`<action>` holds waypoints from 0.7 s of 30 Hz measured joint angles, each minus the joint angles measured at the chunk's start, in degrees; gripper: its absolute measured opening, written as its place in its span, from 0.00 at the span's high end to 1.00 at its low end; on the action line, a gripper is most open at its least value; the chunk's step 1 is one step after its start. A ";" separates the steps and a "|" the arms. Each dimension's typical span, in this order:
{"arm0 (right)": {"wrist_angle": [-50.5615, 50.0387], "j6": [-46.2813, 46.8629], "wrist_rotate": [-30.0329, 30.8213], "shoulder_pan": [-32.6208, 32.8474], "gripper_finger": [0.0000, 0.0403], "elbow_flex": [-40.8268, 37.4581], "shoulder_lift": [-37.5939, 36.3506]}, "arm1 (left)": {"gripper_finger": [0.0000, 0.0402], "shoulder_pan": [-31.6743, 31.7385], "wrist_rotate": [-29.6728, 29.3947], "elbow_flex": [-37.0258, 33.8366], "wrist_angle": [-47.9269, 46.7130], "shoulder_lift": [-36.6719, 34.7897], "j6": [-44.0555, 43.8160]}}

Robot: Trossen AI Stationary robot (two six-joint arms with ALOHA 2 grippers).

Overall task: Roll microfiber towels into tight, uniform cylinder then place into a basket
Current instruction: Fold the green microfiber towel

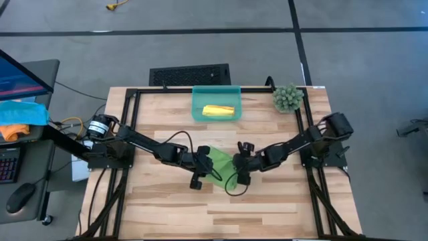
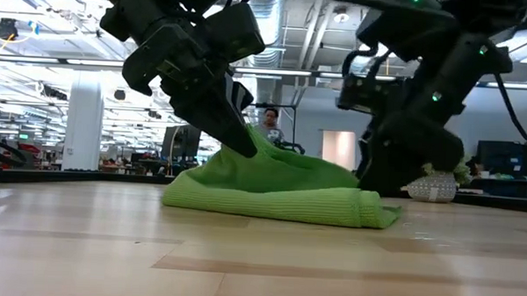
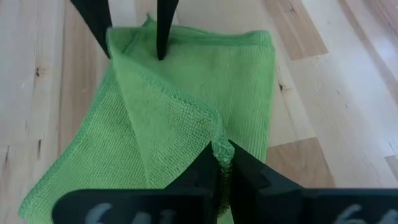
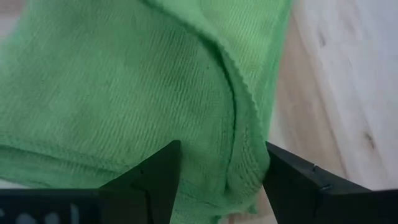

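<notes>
A lime green microfiber towel [image 1: 218,161] lies crumpled at the table's middle, between my two grippers. My left gripper [image 3: 222,167] is shut on it at its left side and holds part of it raised into a peak [image 2: 256,146]. The rest of the towel lies on the wood [image 2: 279,201]. My right gripper [image 4: 217,180] is open at the towel's right side, one finger on each side of a hemmed fold [image 4: 239,143]. A rolled yellow towel [image 1: 219,111] lies in the teal basket [image 1: 198,100] at the far edge. My left gripper pinches the hemmed edge of the towel's upper flap [image 3: 219,148] between its two fingers, slanting down from the table's left. That flap is lifted and drawn up toward the fingers, while the layers beneath stay on the table. My right gripper's open fingers [image 3: 163,37] slant down onto the towel's right edge; whether the tips touch the cloth cannot be told.
A small green plant [image 1: 287,97] stands at the far right corner. A black vented panel [image 1: 189,73] lies beyond the far edge. Black frame rails [image 1: 127,114] run along the table's sides. Bare wood [image 1: 221,214] stretches toward the near edge.
</notes>
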 joint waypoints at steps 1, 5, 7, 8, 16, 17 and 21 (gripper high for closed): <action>-0.10 -0.14 0.17 -0.15 0.42 0.11 0.55 | 0.98 0.00 0.00 -0.01 -0.04 0.00 0.05; 0.48 -0.19 0.13 -1.85 0.43 1.67 2.58 | 0.98 0.00 -0.01 -0.01 -0.23 0.00 0.29; -0.08 -0.19 -0.72 -2.51 0.46 2.16 2.62 | 0.98 0.00 -0.02 0.01 -0.58 -0.02 0.21; -0.41 -0.17 -1.02 -2.77 0.48 2.38 2.63 | 0.98 0.00 -0.02 0.01 -0.86 -0.02 -0.05; -4.29 0.54 -1.11 -2.48 0.76 3.37 -1.44 | 0.98 0.00 -1.50 0.01 -1.71 -0.04 -1.03; -4.52 0.55 -1.11 -2.33 0.80 3.37 -1.64 | 0.98 0.00 -1.80 -0.01 -1.75 -0.04 -1.05; -5.03 0.62 -1.09 -1.67 0.90 3.37 -1.92 | 0.98 0.00 -3.22 0.00 -2.14 -0.04 -0.74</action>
